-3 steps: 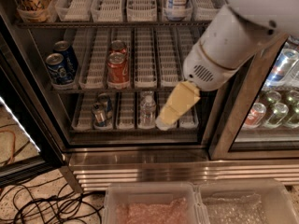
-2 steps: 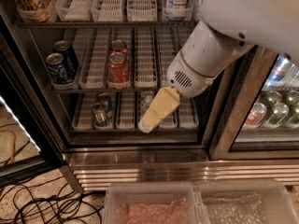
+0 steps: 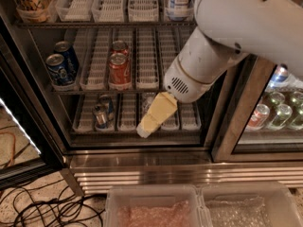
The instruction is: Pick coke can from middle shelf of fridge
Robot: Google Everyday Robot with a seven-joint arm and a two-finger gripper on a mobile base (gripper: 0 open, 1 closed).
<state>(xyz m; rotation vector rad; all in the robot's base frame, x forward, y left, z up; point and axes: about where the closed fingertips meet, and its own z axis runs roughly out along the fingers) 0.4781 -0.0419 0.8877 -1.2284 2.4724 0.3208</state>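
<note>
The gripper [image 3: 144, 130] hung in front of the lower shelf [image 3: 127, 119], below and right of the coke can [image 3: 119, 70] and apart from it; whether it was clenched or released could not be told. The can stood on the middle shelf [image 3: 147, 67] of the fridge [image 3: 142, 161] (a twin [image 3: 120, 47] just behind it), with blue cans [image 3: 59, 69] to its left.
</note>
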